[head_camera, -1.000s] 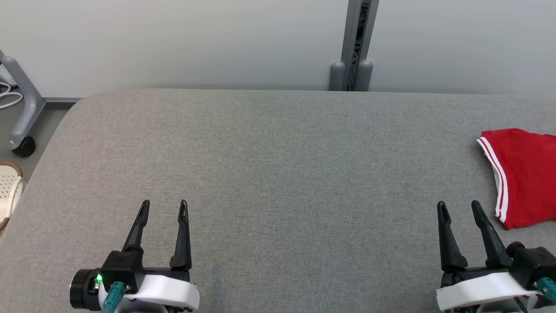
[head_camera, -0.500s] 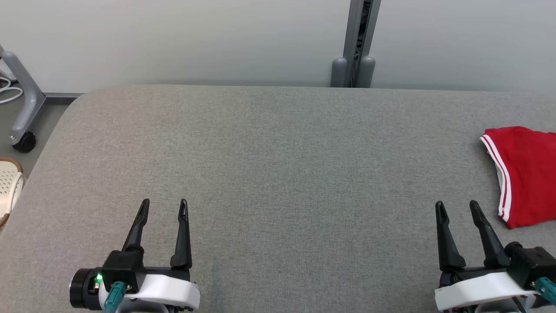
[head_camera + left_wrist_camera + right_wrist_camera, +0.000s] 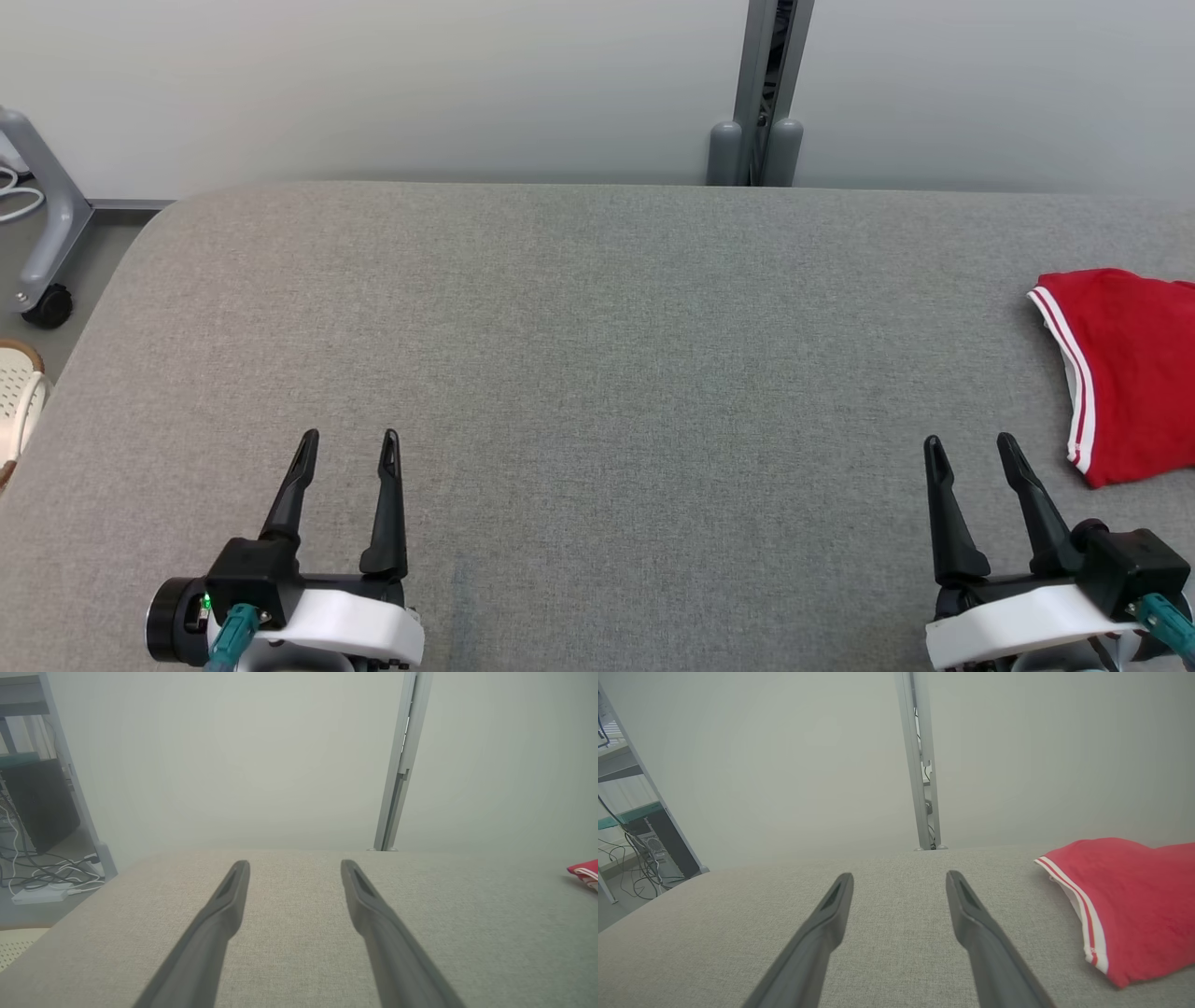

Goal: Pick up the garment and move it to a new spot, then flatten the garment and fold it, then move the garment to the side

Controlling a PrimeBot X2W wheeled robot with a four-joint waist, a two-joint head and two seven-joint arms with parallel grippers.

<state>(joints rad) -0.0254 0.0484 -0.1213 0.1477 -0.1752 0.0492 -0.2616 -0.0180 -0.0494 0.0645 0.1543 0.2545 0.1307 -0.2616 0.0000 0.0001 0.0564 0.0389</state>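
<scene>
Shifting slightly leftward in the head view since a second ago: right gripper (image 3: 971,446), fingers spread and empty, near the garment (image 3: 1130,373) at the table's (image 3: 560,327) right edge. Left gripper (image 3: 348,442) likewise spread, unmoved, well apart. Likely done already, garment folded aside.

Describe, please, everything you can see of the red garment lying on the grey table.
The red garment is a soft knit-looking piece with a white band along one edge carrying a thin red stripe. It lies folded or bunched, not spread out, near the right edge of the grey table, and the frame cuts off its far side. It rests on the fabric surface alone. The right gripper sits open just to its left without touching it, and from the right wrist the garment looks slightly puffed up rather than flat.
</scene>
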